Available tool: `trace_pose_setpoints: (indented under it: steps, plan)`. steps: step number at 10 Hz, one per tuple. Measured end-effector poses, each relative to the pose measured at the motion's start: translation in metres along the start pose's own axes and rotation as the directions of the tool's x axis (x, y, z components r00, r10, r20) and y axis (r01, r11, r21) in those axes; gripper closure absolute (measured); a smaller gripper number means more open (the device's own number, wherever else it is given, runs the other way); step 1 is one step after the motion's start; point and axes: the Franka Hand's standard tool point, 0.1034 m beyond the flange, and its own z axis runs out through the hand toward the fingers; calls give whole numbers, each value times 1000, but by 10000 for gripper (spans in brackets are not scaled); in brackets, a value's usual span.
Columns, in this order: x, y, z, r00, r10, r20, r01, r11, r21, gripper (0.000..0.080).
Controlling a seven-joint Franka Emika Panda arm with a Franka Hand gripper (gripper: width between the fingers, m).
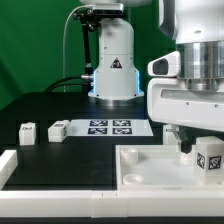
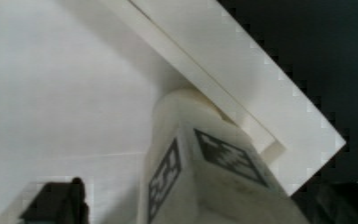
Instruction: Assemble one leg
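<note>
On tabletop (image 1: 140,165), white tagged leg (image 1: 210,158)

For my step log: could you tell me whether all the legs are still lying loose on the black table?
No: one leg stands upright on the tabletop under the gripper, while two lie loose.

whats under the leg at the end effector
The leg stands on the white tabletop, near its edge. Where its base meets the surface is covered; any socket there can't be seen.

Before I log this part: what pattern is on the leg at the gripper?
The leg is white with a black-and-white square marker tag, clearest in the wrist view.
</note>
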Motion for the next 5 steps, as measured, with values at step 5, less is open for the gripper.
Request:
trace_pose_setpoints:
  steps: [5]
  plan:
    - [-1,-2,-2,879,-476,4,476,879,-18,150]
